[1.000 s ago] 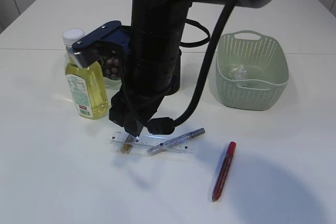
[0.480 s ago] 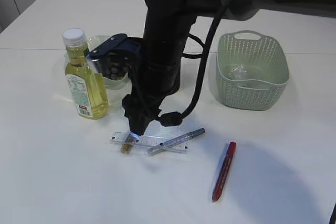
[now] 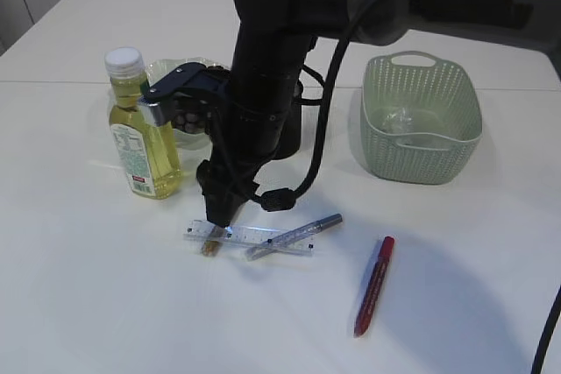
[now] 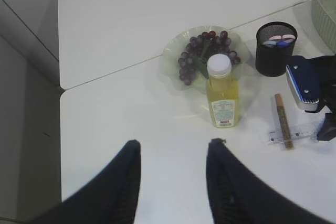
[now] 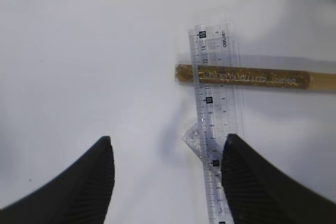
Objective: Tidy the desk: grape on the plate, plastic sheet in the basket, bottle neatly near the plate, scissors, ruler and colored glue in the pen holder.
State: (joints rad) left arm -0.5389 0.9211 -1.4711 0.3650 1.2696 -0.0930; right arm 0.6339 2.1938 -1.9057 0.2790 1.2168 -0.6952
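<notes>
My right gripper (image 3: 219,221) reaches across the middle and hangs open just above the left end of the clear ruler (image 3: 250,238). In the right wrist view the ruler (image 5: 215,103) lies over a gold glue stick (image 5: 247,76), and my right gripper (image 5: 168,140) holds nothing, one finger (image 5: 236,171) over the ruler. A silver glue pen (image 3: 294,236) crosses the ruler; a red glue pen (image 3: 374,285) lies apart. The bottle (image 3: 140,129) stands beside the plate (image 4: 173,59) of grapes (image 4: 202,51). Scissors (image 4: 278,39) sit in the pen holder (image 4: 275,51). The plastic sheet (image 3: 399,120) lies in the basket (image 3: 421,151). My left gripper (image 4: 173,150) is open and empty.
The right arm's thick black body and cable (image 3: 280,199) stand between the bottle and the basket, hiding most of the pen holder in the exterior view. A seam (image 3: 53,82) runs across the white table behind the objects.
The right arm has drawn back from the camera and shifted a little, its gripper staying over the ruler's left end. The objects on the table lie where they were.
</notes>
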